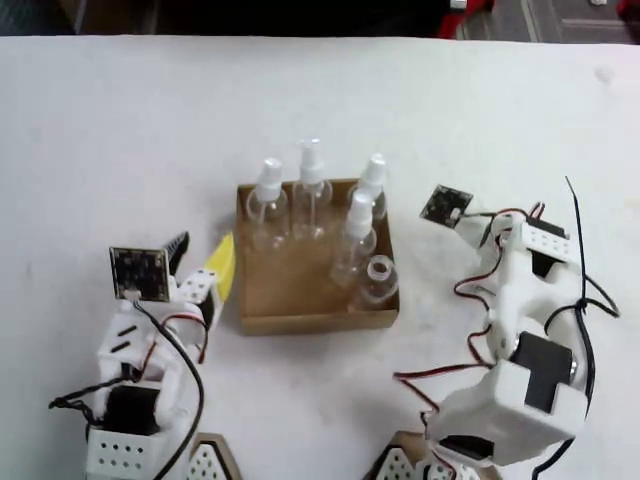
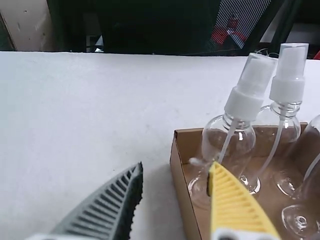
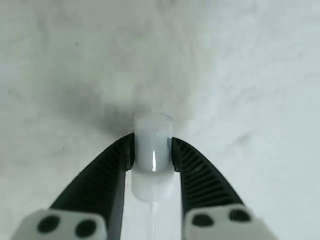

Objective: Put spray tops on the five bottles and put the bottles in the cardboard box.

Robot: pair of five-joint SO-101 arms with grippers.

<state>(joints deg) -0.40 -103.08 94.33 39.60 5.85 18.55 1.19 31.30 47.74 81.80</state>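
Note:
A shallow cardboard box (image 1: 290, 300) sits mid-table and holds all the clear bottles. Several carry white spray tops, such as the two at the back left (image 1: 267, 205) (image 1: 310, 195). One bottle (image 1: 380, 280) at the box's front right corner has a bare open neck. My left gripper (image 1: 200, 252) stands open just left of the box, its yellow finger (image 2: 235, 205) over the box wall (image 2: 179, 165) and close to a capped bottle (image 2: 235, 135). My right gripper (image 3: 152, 144) is shut on a white spray top (image 3: 152, 127), held above bare table. The right arm (image 1: 520, 290) stands right of the box.
The white table (image 1: 120, 130) spreads wide behind and to the left of the box. Red and black cables (image 1: 470, 290) loop off the right arm near the box's right wall. Both arm bases (image 1: 130, 440) stand at the front edge.

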